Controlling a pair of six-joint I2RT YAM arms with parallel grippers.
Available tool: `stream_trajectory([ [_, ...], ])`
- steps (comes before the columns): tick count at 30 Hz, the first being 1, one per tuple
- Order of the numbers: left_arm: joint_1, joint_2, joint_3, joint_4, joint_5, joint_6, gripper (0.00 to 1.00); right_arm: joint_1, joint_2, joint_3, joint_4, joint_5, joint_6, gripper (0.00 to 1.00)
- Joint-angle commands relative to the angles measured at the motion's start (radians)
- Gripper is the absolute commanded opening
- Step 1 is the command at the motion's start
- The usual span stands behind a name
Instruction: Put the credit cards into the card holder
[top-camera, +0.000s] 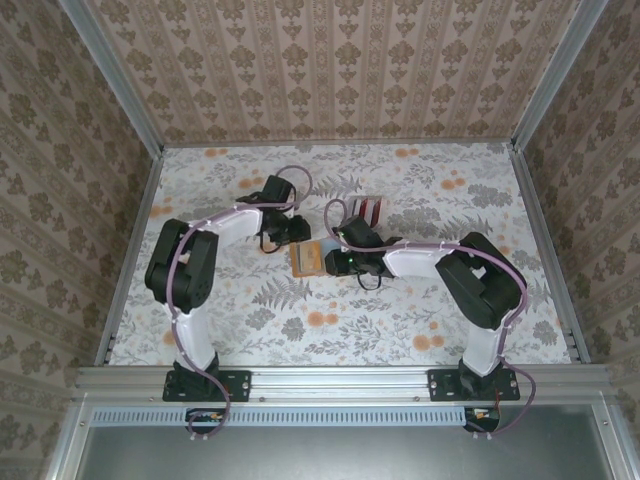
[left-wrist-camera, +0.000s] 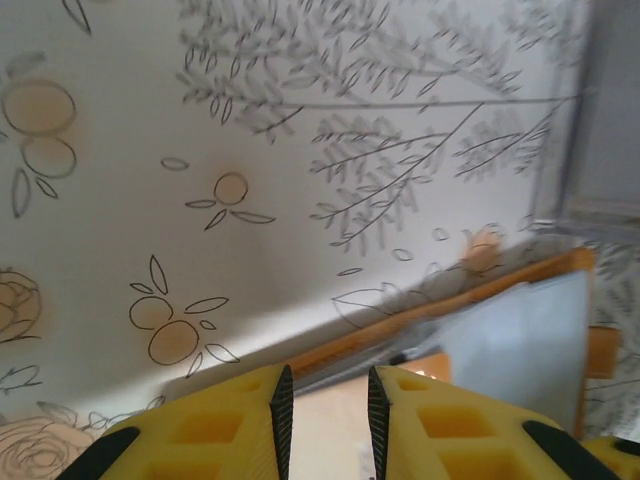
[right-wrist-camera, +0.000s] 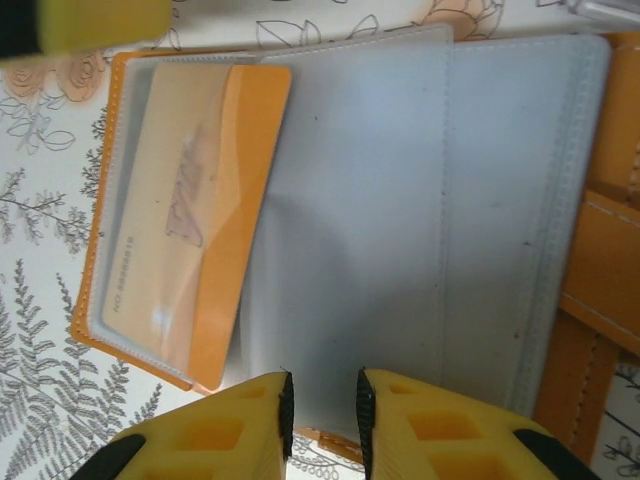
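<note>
Two arms crowd the open card holder (top-camera: 303, 258)
Top view: it lies mid-tabletop (top-camera: 450, 320) between left gripper (top-camera: 296, 238) and right gripper (top-camera: 330, 263), credit cards (top-camera: 368, 210) just behind; arms could clash, free room lies toward the edges. Left wrist: jaws a slit apart, grip unclear; holder may drag. Right wrist: jaws narrow at sleeve (right-wrist-camera: 400, 200) edge, pinch unclear; sleeve may buckle

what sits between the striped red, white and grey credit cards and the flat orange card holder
The right gripper and black wrist lie partly across the gap from credit cards to card holder; nothing else.
</note>
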Motion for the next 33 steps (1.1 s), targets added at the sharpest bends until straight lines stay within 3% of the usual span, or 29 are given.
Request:
stream_trajectory([
  [1,-0.006,-0.002,-0.030,-0.017,0.022,0.029,0.29,-0.018,-0.031,-0.033,-0.098,0.094,-0.010,0.26],
  [9,-0.002,-0.029,-0.174,0.042,0.016,-0.002,0.26,-0.036,-0.136,-0.079,-0.139,0.202,-0.013,0.26],
  [17,-0.009,-0.093,-0.242,0.055,0.007,-0.026,0.26,-0.002,-0.177,0.006,-0.131,0.094,-0.050,0.26],
  [22,-0.017,-0.111,-0.248,0.055,0.000,-0.034,0.27,0.002,-0.082,0.105,-0.147,-0.026,-0.046,0.21],
  [27,-0.020,-0.104,-0.244,0.055,0.002,-0.033,0.27,0.002,0.032,0.179,-0.168,-0.066,-0.037,0.08],
  [33,-0.020,-0.098,-0.257,0.070,0.002,-0.038,0.26,0.003,0.105,0.206,-0.196,-0.059,-0.037,0.05],
])
